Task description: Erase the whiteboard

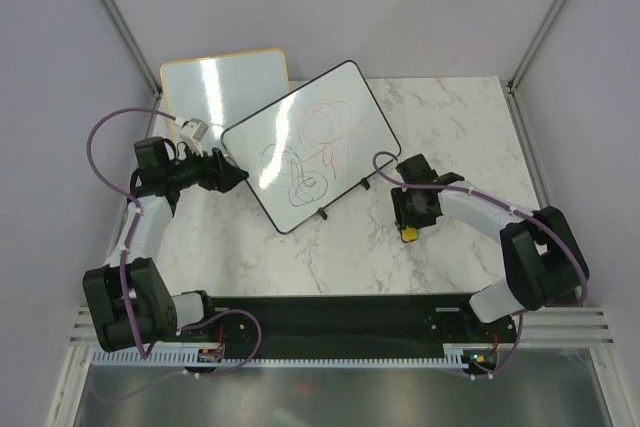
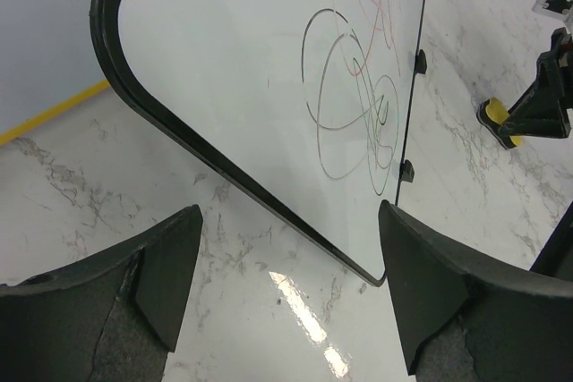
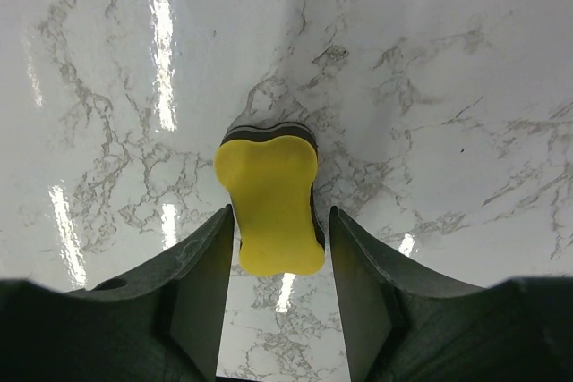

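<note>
The whiteboard (image 1: 310, 147) has a black frame and lies slanted mid-table with red and dark scribbles on it; it also shows in the left wrist view (image 2: 260, 69). My left gripper (image 1: 236, 177) is open and empty just off the board's left corner, its jaws (image 2: 286, 284) wide apart above the table beside the frame. A yellow eraser (image 1: 409, 235) lies on the table right of the board. My right gripper (image 1: 411, 219) hangs over it, open, with the eraser (image 3: 270, 203) between the fingers, not clamped.
A smaller orange-framed whiteboard (image 1: 222, 82) lies at the back left, partly under the big board. The small grey-white object (image 1: 195, 130) beside it is the camera mount on my left arm. Metal posts and walls close in the marble table (image 1: 450, 117).
</note>
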